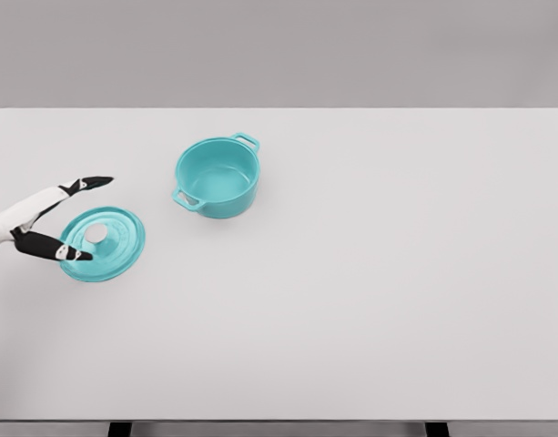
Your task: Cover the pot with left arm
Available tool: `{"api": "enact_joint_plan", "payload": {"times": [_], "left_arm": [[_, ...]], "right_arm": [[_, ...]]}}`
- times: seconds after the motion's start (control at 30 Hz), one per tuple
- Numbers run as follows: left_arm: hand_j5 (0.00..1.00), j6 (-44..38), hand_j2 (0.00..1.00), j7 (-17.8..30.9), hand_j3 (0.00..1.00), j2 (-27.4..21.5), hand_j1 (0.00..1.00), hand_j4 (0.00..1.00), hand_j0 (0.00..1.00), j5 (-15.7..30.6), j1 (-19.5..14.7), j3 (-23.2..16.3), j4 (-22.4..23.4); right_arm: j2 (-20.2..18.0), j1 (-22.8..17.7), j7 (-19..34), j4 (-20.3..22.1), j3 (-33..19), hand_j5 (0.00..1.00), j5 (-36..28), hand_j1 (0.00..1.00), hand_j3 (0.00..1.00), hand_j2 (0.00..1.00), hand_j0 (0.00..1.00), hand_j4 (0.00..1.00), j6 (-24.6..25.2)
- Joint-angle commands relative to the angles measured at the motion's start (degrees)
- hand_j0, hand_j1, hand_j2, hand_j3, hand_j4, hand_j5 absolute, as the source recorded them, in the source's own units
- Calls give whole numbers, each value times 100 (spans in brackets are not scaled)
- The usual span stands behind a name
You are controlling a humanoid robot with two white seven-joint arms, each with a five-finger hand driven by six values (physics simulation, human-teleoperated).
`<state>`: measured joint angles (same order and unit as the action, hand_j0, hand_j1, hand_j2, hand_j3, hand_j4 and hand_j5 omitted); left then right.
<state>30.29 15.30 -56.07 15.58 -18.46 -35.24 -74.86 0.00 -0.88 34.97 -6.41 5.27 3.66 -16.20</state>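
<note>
a: what is closest to you on the table (370, 346)?

b: the near part is just plain white top. then, on your left side, you come to the teal lid (102, 243). it lies flat with its round knob (96, 234) facing up, so you can grab it from above.

a: and your left hand (51, 223)?

b: it comes in from the left edge and sits right at the lid. the fingers (89, 184) are spread apart, one dark tip up past the lid's far side and another dark tip over the lid's near left rim. so your hand is loose and wide, holding nothing. i think it is spread like that so the knob or rim can fit between the fingers. i can't tell if the low finger is touching the lid or just over it.

a: where does the lid go?

b: look farther back and to the right. the teal pot (218, 177) stands upright, well apart from the lid. its top is bare and you can see inside, nothing in it. it has two small handles, one at the near left and one at the far right.

a: so what is left to do?

b: i think almost all of it. you need to close on the lid, lift it, and set it on the pot. your right arm does not show at all.
</note>
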Motion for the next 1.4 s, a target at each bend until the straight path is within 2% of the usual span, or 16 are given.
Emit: {"api": "enact_joint_plan", "payload": {"times": [0.0, 0.33, 0.47, 0.5, 0.53, 0.57, 0.87, 0.93, 1.2, 1.23, 1.27, 1.37], "left_arm": [[100, -5, 100, -1, 100, 52, 100, 100, 100, 15, 0, 0, 218], [100, -5, 100, 8, 100, 255, 100, 100, 100, -20, -18, -9, 420], [100, -5, 100, 17, 100, 413, 100, 100, 100, -38, -18, -18, 675], [100, -5, 100, 26, 100, 404, 100, 100, 100, -38, -18, -18, 666], [94, -5, 94, 87, 94, 404, 94, 94, 94, -38, -18, -18, 657], [93, -5, 93, 271, 93, 395, 93, 93, 93, -38, -18, -18, 640], [93, 4, 93, 360, 93, 378, 93, 93, 93, -29, -18, -18, 613], [83, -5, 83, 377, 83, 351, 83, 83, 83, -38, -9, -26, 631], [64, -23, 64, 360, 64, 386, 64, 64, 64, -38, 0, -299, 701], [60, -14, 60, 360, 60, 386, 60, 60, 60, -38, 0, -299, 693], [46, -14, 46, 342, 46, 404, 46, 46, 46, -29, 9, -308, 675], [40, -14, 40, 351, 40, 413, 40, 40, 40, -29, 26, -308, 666]], "right_arm": [[0, 0, 3, 0, 0, 100, 12, 100, 100, 100, 100, 100, -6], [0, 0, 3, 0, 0, 100, 12, 100, 100, 100, 100, 100, -6], [0, 0, 3, 0, 0, 100, 4, 100, 100, 100, 100, 100, -6], [0, 0, 3, 0, 0, 100, 12, 100, 100, 100, 100, 100, -6], [0, 0, 3, 0, 0, 100, 4, 100, 100, 100, 100, 100, -6], [0, 9, 3, 0, 0, 100, 12, 100, 100, 100, 100, 100, -6], [0, 0, 3, 0, 0, 100, 4, 100, 100, 100, 100, 100, -6], [0, 0, 3, 0, 0, 100, 4, 100, 100, 100, 100, 100, -6], [0, 0, 3, 0, 0, 100, 4, 100, 100, 100, 100, 100, -6], [0, 0, 3, 0, 0, 100, 12, 100, 100, 100, 100, 100, -6], [0, 9, 3, 0, 0, 100, 4, 100, 100, 100, 100, 100, -6], [0, 0, 3, 0, 0, 100, 12, 100, 100, 100, 100, 100, -6]]}}
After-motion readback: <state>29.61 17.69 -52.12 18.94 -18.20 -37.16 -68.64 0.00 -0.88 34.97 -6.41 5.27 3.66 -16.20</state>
